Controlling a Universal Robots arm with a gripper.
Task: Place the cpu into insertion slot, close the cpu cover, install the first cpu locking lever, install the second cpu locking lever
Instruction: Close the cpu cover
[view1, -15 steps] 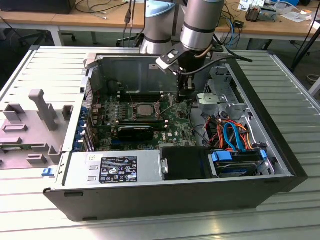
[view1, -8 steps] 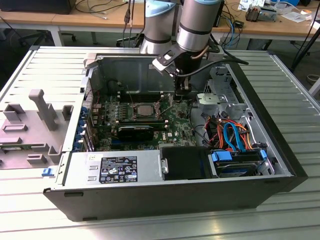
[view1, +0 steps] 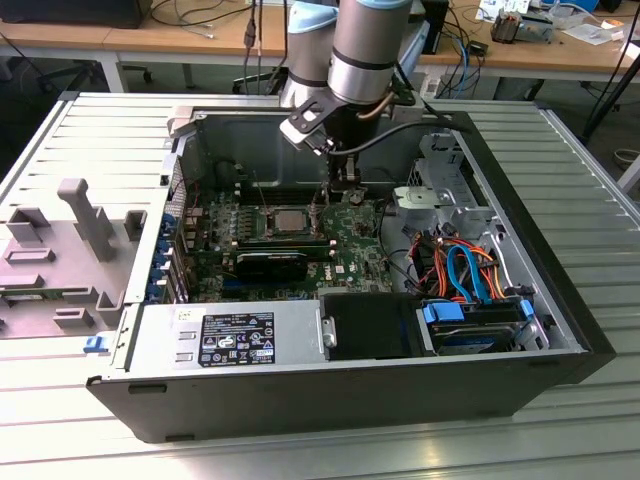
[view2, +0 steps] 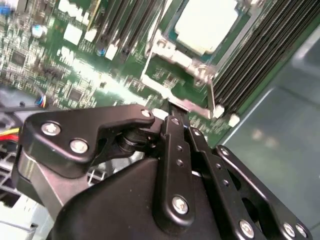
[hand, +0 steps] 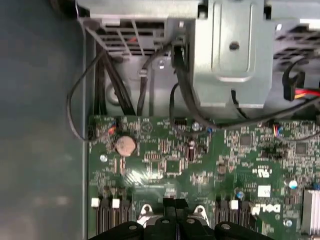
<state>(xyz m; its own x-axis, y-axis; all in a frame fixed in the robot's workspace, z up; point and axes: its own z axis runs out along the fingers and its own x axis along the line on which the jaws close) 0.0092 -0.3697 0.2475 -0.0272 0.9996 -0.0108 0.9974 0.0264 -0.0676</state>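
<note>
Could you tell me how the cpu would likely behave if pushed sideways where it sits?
The cpu lies flat inside the insertion slot, so it would probably stay put rather than slide. Its flat metal top looks stiff and unlikely to roll.

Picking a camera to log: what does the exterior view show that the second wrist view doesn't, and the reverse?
The exterior view adds the open computer case, its power supply, the blue and orange cables and the arm. The second wrist view adds the cpu cover standing open by the cpu and a thin silvery lever beside it. Both share the cpu, the green board and the pincer low over that board.
</note>
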